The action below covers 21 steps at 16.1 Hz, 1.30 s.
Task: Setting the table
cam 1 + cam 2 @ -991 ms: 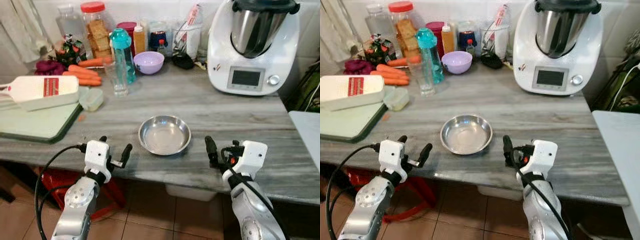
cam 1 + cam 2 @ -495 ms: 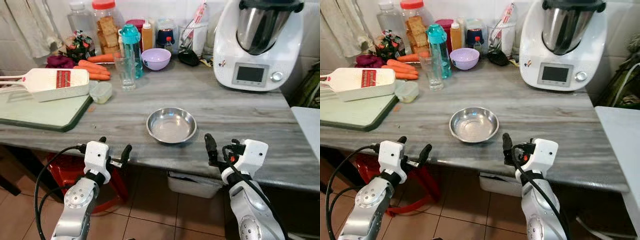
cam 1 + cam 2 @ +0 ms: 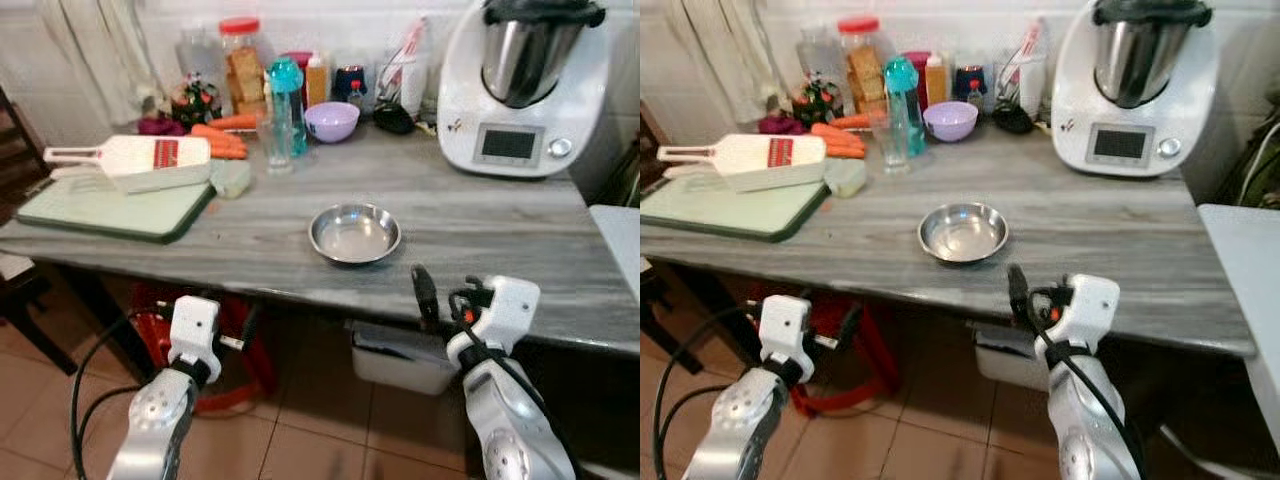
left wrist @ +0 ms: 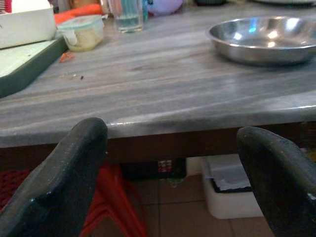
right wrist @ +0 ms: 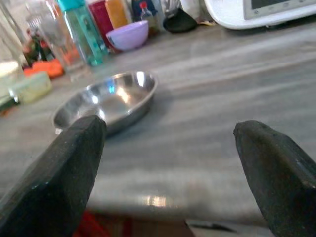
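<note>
A shallow steel bowl (image 3: 355,232) sits alone near the front of the grey marble counter (image 3: 250,235). My left gripper (image 4: 173,148) is open and held low, in front of and just above the counter's front edge, left of the bowl. My right gripper (image 3: 445,292) is open too, with nothing between its fingers. It hovers at the front edge, slightly right of the bowl (image 5: 106,101) and short of it.
At the back stand a white food processor (image 3: 520,85), a purple bowl (image 3: 332,120), a glass (image 3: 275,145), a teal bottle (image 3: 287,100), jars and carrots (image 3: 220,140). A white slicer (image 3: 130,162) lies on a green board (image 3: 110,205). Under the counter are a red stool (image 3: 215,330) and a white bin (image 3: 400,355).
The camera has backed away from the counter, so more floor and the counter's left end show. Both grippers stay open; the left one now sits in front of the counter edge.
</note>
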{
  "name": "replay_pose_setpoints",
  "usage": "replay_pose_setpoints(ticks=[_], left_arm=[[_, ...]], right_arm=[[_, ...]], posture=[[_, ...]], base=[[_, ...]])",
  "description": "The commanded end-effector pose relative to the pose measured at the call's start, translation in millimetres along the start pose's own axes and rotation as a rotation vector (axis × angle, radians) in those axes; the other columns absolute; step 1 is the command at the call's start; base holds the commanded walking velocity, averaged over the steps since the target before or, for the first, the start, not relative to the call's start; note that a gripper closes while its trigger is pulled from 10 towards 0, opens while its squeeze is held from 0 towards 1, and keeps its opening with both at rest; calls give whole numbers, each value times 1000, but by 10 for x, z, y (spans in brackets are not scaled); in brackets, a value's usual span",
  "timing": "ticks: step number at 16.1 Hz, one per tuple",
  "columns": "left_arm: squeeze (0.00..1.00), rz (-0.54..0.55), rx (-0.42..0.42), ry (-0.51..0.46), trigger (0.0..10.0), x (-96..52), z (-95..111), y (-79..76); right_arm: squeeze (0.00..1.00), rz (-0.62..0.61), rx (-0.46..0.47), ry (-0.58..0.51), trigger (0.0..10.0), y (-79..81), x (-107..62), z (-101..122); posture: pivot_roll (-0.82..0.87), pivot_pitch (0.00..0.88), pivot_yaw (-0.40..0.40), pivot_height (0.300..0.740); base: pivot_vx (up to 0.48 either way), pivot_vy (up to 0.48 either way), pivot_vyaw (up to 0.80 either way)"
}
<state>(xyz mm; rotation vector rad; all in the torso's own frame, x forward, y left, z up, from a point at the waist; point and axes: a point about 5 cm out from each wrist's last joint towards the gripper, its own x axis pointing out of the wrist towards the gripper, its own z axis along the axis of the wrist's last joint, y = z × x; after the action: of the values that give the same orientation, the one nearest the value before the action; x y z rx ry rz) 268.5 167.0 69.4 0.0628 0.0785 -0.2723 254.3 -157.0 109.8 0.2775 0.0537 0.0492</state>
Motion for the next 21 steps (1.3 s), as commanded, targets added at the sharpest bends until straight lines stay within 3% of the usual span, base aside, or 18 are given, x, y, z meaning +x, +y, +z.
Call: replay_pose_setpoints(ticks=[1, 9, 11, 21], left_arm=[[0, 8, 14, 1, 10000, -10, 10, 33], [0, 2, 15, 3, 10000, -1, 7, 26], [0, 2, 16, 2, 10000, -1, 9, 26], [0, -12, 14, 0, 10000, 25, 12, 1]], right_arm=[[0, 25, 9, 1, 10000, 64, 16, -1], [0, -13, -86, -13, 10000, 12, 33, 11], [0, 3, -20, 6, 10000, 22, 25, -7], [0, 54, -7, -23, 10000, 82, 42, 36]], posture=[[-8, 0, 45, 740], [-8, 0, 46, 740], [-8, 0, 46, 740], [-11, 0, 47, 740]], base=[[-270, 0, 0], [-268, 0, 0], [-264, 0, 0], [-259, 0, 0]])
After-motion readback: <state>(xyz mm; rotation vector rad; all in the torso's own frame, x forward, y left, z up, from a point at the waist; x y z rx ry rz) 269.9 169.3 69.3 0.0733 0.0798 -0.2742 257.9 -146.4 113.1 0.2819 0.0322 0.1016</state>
